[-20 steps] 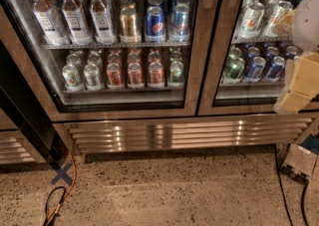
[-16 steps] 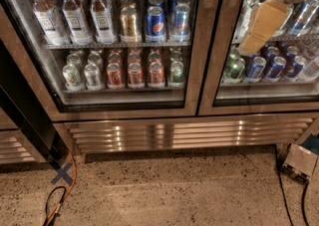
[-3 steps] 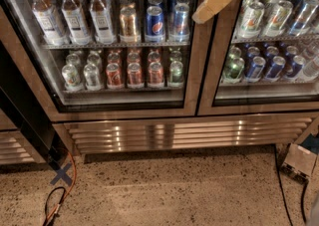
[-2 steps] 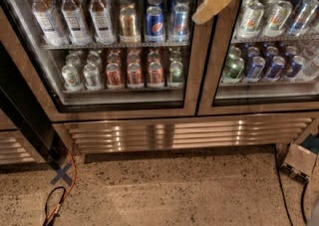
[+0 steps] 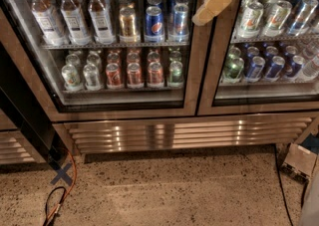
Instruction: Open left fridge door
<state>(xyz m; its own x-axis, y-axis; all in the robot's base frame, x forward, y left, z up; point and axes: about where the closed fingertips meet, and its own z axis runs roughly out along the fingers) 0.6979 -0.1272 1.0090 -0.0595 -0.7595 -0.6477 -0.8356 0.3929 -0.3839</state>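
Note:
The left fridge door (image 5: pixel 124 112) is a tall glass door in a brushed steel frame, and it stands shut. Behind its glass are white-capped bottles (image 5: pixel 75 13), Pepsi cans (image 5: pixel 154 21) and red cans (image 5: pixel 132 73). My gripper (image 5: pixel 212 5), tan with a white wrist, hangs at the top of the camera view. It is in front of the vertical frame strip where the left door meets the right door (image 5: pixel 269 46). Whether it touches the frame cannot be told.
The right door shows green, blue and silver cans. A steel grille (image 5: pixel 189 133) runs below both doors. A dark cabinet edge (image 5: pixel 25 120) slants at the left. An orange cable (image 5: pixel 70 185) and a blue tape cross (image 5: pixel 62 174) lie on the speckled floor. A box (image 5: pixel 299 163) and a black cable (image 5: pixel 279 180) are at the right.
The gripper moved from the right edge up and left to the strip between the doors. Over the last second it has held still. The door has not moved.

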